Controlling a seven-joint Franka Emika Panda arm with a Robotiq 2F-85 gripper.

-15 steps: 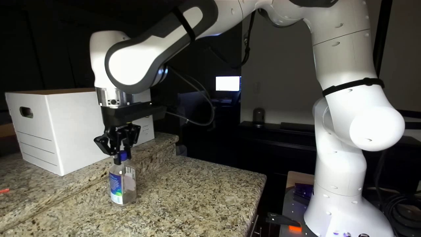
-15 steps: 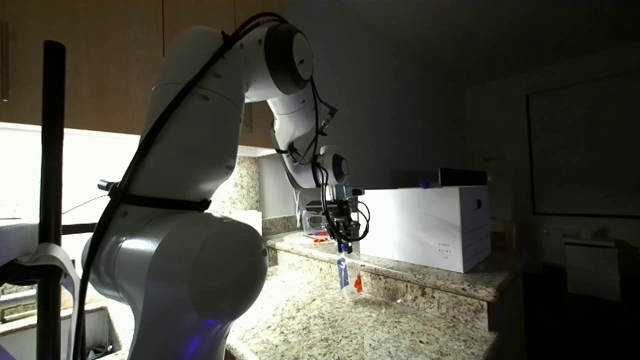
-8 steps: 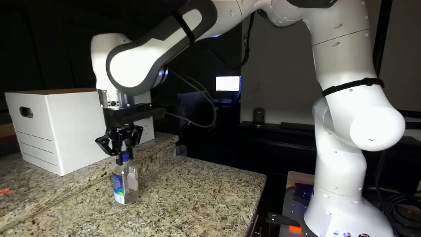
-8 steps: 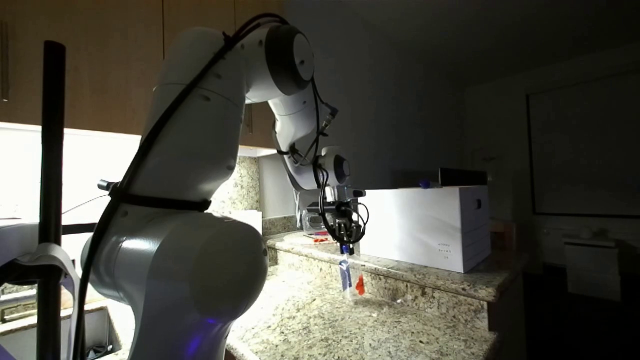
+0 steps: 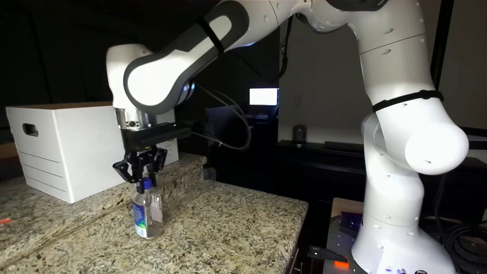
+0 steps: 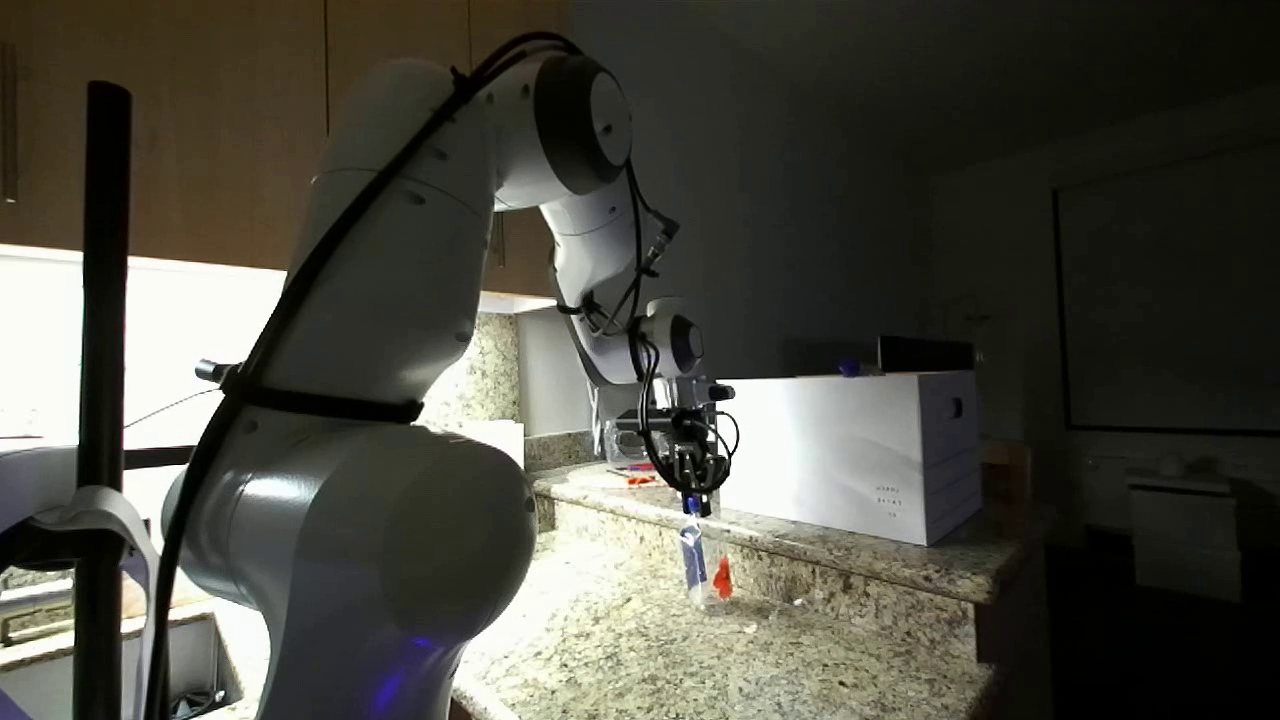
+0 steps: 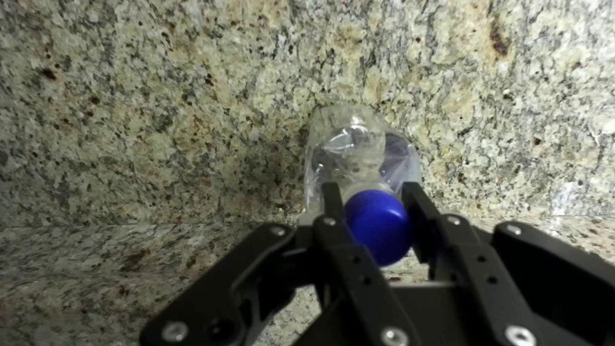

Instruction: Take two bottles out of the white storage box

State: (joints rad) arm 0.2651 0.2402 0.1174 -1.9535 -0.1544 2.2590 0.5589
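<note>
Blue-capped and clear, 1 plastic bottle (image 5: pixel 155 219) is close to upright at the lower granite counter (image 5: pixel 236 224), just in front of the raised ledge (image 5: pixel 91 205). Its printed label (image 5: pixel 139 215) is mostly blue. I cannot tell whether its underside touches the counter. The gripper (image 7: pixel 372 204) points down and pinches the bottle by its cap (image 7: pixel 377 228), with 1 finger on each side, as the wrist view shows.

Behind the bottle, up on the ledge, stands the white storage box (image 5: pixel 91 152), a slot handle (image 5: pixel 30 129) in its short end; the bottle is outside it. In an exterior view a blue thing (image 6: pixel 850 368), too small to name, shows just above the box's rim. A clear plastic thing (image 6: pixel 625 448) rests farther along the ledge, partly hidden by the gripper, with an orange-red piece (image 6: pixel 643 480) near it. The white arm (image 5: pixel 395 72) reaches over the counter, with black straps (image 5: pixel 407 99) around it. Beyond, a lit screen (image 5: pixel 263 96) glows in the dark.
</note>
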